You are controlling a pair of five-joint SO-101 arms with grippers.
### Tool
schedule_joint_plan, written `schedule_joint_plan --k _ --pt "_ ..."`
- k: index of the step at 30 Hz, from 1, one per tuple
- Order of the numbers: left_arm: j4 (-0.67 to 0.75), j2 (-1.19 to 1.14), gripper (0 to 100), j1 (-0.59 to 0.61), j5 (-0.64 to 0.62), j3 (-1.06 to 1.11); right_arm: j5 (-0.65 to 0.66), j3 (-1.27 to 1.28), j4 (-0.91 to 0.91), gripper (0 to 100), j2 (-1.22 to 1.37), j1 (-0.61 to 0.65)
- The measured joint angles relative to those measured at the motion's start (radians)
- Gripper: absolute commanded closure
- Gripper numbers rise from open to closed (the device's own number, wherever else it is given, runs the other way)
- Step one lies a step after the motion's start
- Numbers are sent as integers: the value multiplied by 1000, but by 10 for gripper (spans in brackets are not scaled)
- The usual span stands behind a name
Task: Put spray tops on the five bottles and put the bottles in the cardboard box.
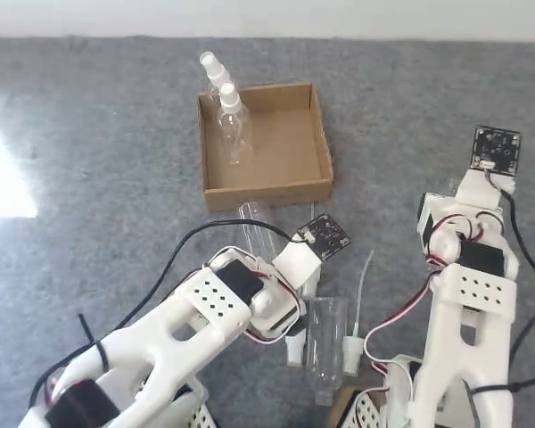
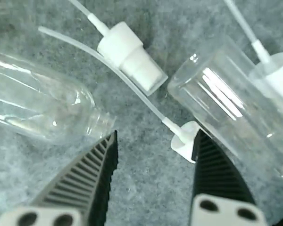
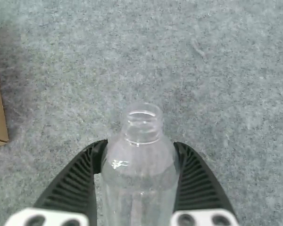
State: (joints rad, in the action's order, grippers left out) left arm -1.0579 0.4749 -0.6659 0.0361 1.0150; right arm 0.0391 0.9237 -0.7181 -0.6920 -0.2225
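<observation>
The grey felt table [image 1: 89, 160] runs under everything, and the cardboard box [image 1: 267, 191] sits open at its far middle. One capped bottle [image 1: 234, 135] lies inside along the box's left wall. A second capped bottle [image 1: 211, 68] pokes past the far left corner, and I cannot tell whether it rests in the box or just behind it.

My right gripper [image 3: 140, 145] is clamped on an uncapped bottle [image 3: 141, 125], with a finger pressed to each shoulder. Its open neck points away from my wrist over bare felt, and its lower body is cut off by the frame.

My left gripper [image 2: 155, 136] hangs low over the felt near the box's front wall, fingers apart with nothing between them. An open-necked bottle [image 2: 42, 108] lies on its side just beyond one fingertip. Another clear bottle [image 2: 221, 96] lies beyond the other fingertip and runs out of frame. A loose spray top [image 2: 131, 52] lies between these two bottles. A small cap [image 2: 184, 140] on a long dip tube touches one finger's inner edge and is partly hidden behind it.
</observation>
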Motion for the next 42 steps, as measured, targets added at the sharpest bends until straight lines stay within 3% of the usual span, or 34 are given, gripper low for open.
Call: schedule_joint_plan --k 26,37,42 --pt "20 -5 761 2 -57 -3 0 0 0 961 0 0" --pt "5 -365 821 2 -63 -201 0 0 0 961 0 0" --pt "5 -399 889 2 -63 -222 0 0 0 961 0 0"
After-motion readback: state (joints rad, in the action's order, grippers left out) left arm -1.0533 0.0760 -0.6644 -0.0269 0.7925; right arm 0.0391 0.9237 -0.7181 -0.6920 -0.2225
